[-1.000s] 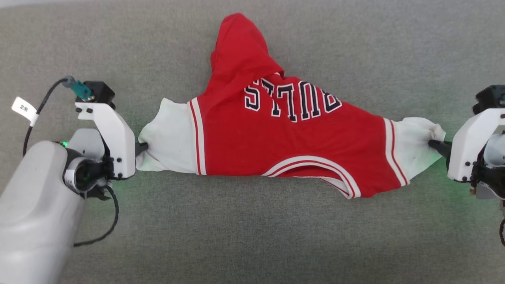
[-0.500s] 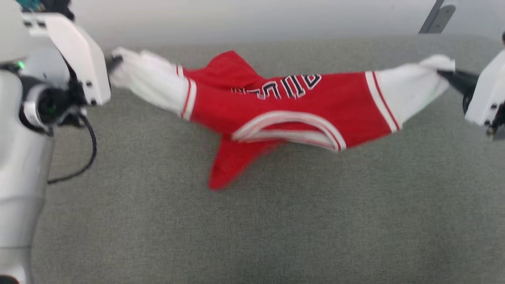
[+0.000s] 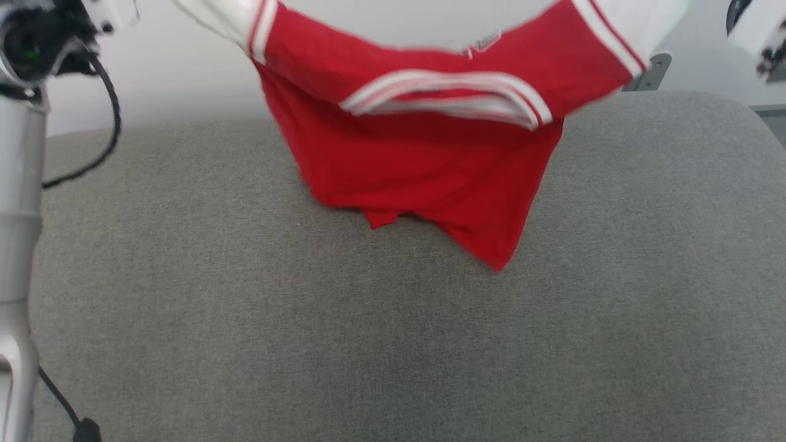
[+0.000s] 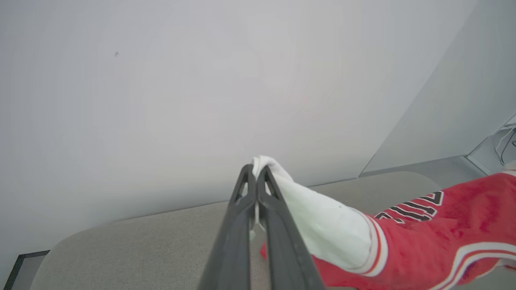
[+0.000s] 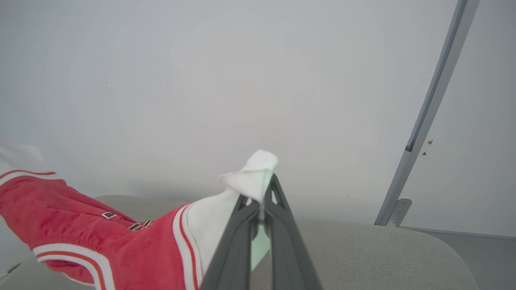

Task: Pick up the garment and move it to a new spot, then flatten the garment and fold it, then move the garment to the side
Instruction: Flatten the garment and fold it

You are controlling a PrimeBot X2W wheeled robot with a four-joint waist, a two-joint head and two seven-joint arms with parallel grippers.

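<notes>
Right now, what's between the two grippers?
The shirt: left gripper and right gripper each pinch a white sleeve in the wrist views; its red body hangs between in head view.

surface: grey fabric-covered pad [image 3: 245,307] | red garment [image 3: 424,166] hangs over it, hem contact unclear

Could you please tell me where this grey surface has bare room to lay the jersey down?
The grey surface is bare across its whole near half, below the hanging garment, and right of it toward the rounded edge. Crowded: the far middle under the garment, and the left edge by the arm and cable.
</notes>
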